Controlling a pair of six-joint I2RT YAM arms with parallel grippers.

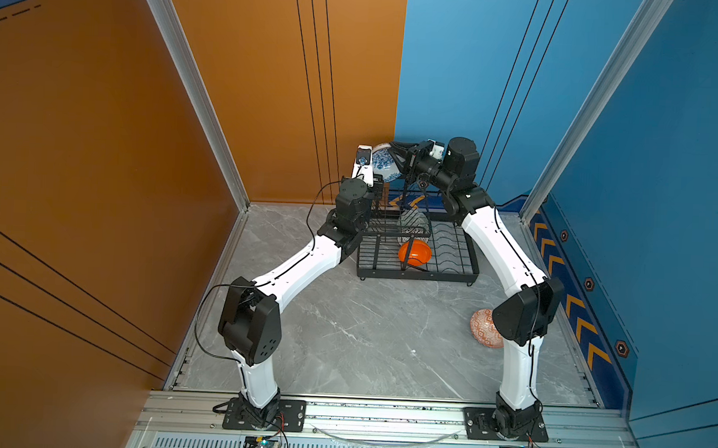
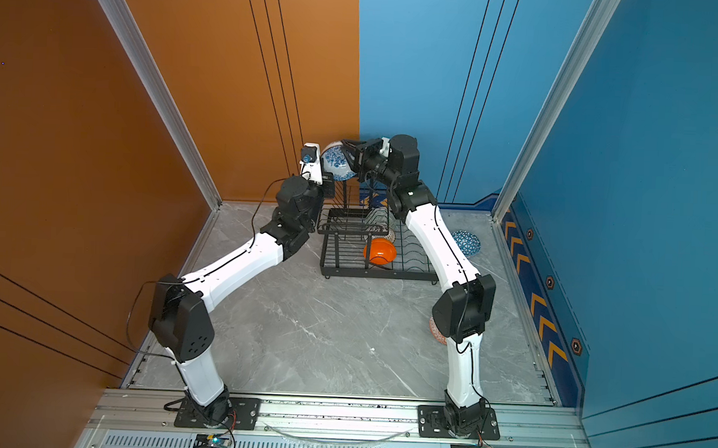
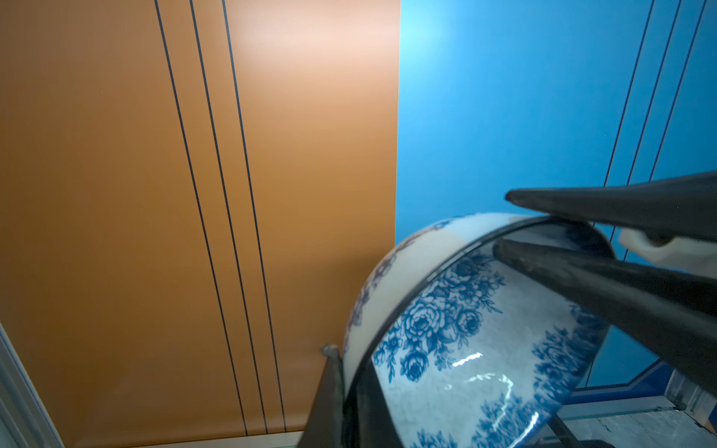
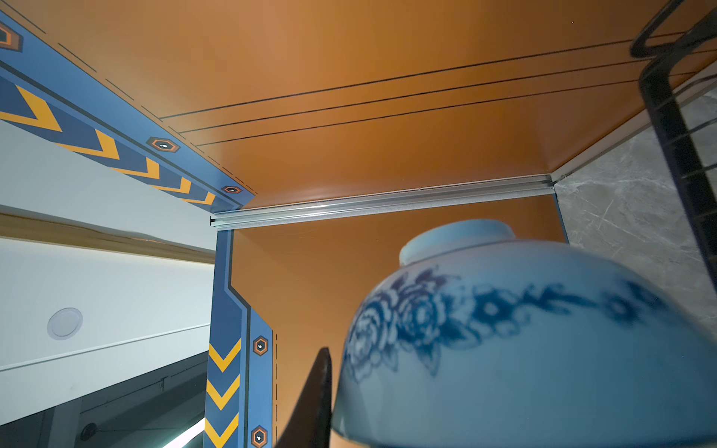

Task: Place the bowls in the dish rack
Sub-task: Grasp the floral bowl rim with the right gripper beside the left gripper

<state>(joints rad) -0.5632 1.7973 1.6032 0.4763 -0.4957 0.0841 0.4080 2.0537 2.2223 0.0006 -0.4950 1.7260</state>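
Left wrist view: blue-floral bowl [image 3: 458, 349] sits right at the left pincer [image 3: 345, 372], which is clenched on its rim, one finger outside the wall, one inside.
Right pincer [image 3: 502, 220]: straddles the same rim further round from the left one, one finger over the outer wall, one inside the bowl. Can't tell if it bites firm yet.
Bowl pos.: aloft btwn the two pincers, tipped nearly on edge. Right wrist view shows its outer wall and foot ring close up.
Dish rack [image 1: 417, 273]: below both pincers in both top views, on the worktop [image 1: 365, 337].
Already racked: plain orange bowl [image 1: 415, 252] on edge in the base tray, below the pincers. Another bowl behind the wires, pattern too hidden to name.
Waiting: orange-red geometric bowl [image 1: 484, 326] and blue triangle-patterned bowl [image 2: 467, 242], both on the worktop, well apart from either pincer.
Step (judged): handover in the air, prob. left to right.
How to do it well: get the right pincer seated deep past the rim and fully tight before the left lets go, since the glaze looks slippery. Left should open wide and back off w/o dragging the bowl. No twisting while both hold. Then lower on edge into a free slot, clear of the orange bowl and upper tier wires.
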